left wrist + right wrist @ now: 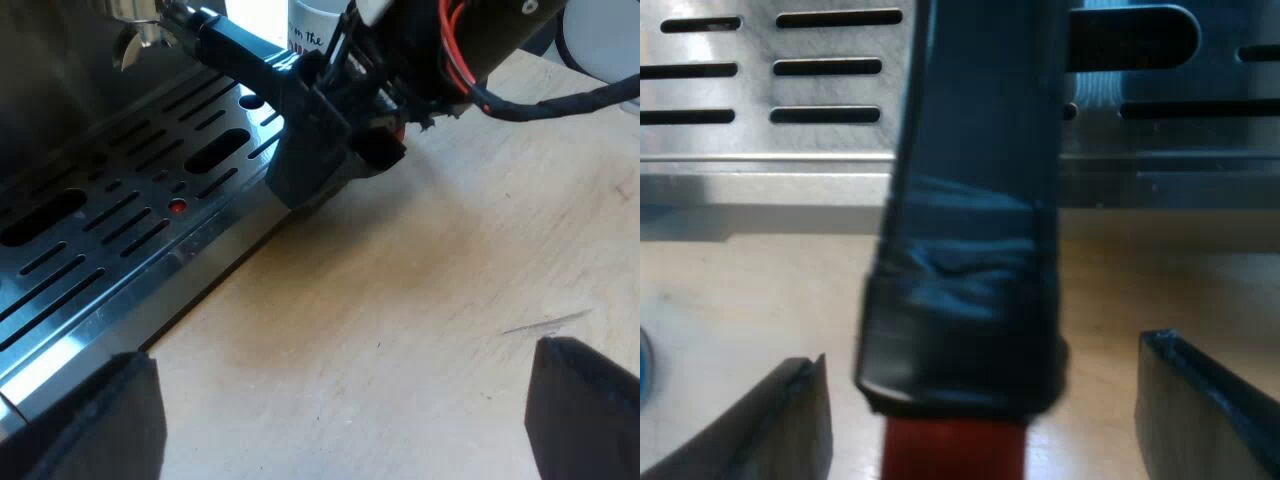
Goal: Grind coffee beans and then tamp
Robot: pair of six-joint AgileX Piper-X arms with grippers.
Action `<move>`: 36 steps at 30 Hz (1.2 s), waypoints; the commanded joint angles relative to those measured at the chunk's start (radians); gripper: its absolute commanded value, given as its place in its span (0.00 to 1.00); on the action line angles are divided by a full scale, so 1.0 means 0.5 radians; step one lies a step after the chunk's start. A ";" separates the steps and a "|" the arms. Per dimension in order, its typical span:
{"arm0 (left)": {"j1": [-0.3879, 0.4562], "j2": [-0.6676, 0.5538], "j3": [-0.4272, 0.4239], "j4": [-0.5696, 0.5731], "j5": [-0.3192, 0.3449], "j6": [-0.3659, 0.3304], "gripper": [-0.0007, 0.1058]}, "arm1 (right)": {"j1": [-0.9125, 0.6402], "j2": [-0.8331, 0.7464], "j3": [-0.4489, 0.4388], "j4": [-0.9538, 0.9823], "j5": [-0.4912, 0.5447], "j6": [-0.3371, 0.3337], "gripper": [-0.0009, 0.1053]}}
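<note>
1. The left gripper (342, 352) is held low over the pale wooden table (420, 300), near the edge of the slotted stainless-steel drip tray (120, 230) of the espresso machine. Its two black fingers are spread wide, with nothing between them.
2. The right gripper (982, 350) is set at the tray's edge, above the table. Its fingers are parted on either side of the metal holder's dark, tape-wrapped handle (970, 250). A gap is seen on each side, so the handle is not clamped.
3. The handle's red end (950, 455) is pointed away from the tray, out over the table.
4. In the left wrist view the handle is seen running from the machine's front, over the tray, to the right gripper.
5. A white mug (315, 25) with dark lettering is seen beyond the right arm; its contents cannot be told.
</note>
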 commanded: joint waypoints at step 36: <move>-0.008 -0.002 -0.003 -0.031 0.027 0.006 0.75 | -0.002 -0.005 -0.004 0.099 -0.063 -0.022 0.51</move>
